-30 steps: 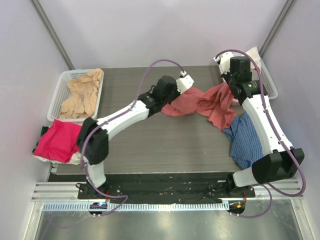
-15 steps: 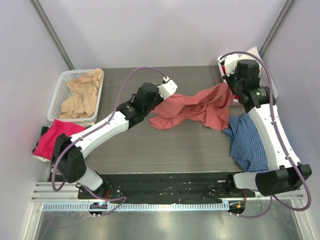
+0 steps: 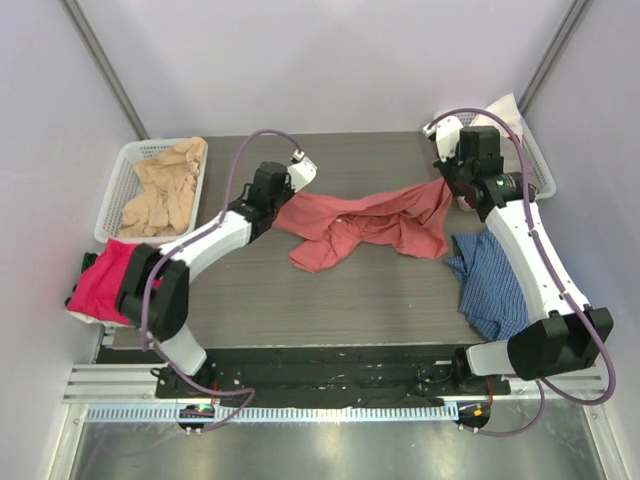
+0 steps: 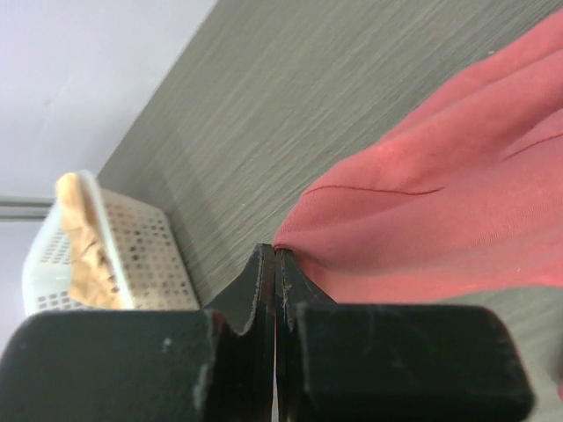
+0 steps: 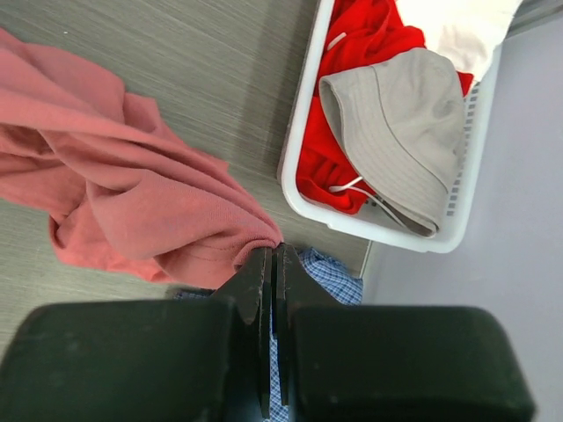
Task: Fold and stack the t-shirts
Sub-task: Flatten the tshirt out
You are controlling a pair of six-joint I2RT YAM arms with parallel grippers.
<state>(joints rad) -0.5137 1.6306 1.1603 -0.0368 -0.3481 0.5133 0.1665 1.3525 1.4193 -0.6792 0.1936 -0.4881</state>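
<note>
A salmon-red t-shirt (image 3: 365, 225) is stretched across the middle of the table between both grippers, sagging and crumpled in its centre. My left gripper (image 3: 280, 200) is shut on its left edge; the pinched cloth (image 4: 413, 211) shows at the fingertips in the left wrist view. My right gripper (image 3: 445, 185) is shut on its right edge, with the cloth (image 5: 132, 202) bunched at the fingertips in the right wrist view. A magenta-pink shirt (image 3: 110, 280) lies at the table's left edge. Beige cloth (image 3: 165, 190) fills the left basket. A red shirt (image 5: 352, 53) lies in the right basket.
A white basket (image 3: 125, 170) stands at the back left. A white basket (image 5: 387, 229) at the back right holds a grey bucket hat (image 5: 400, 123) and white cloth. A blue checked shirt (image 3: 495, 280) lies crumpled at the right, under the right arm.
My left gripper has pulled its edge of the salmon-red shirt leftward, and the shirt has spread out wide between the two grippers. The right gripper has shifted slightly.
</note>
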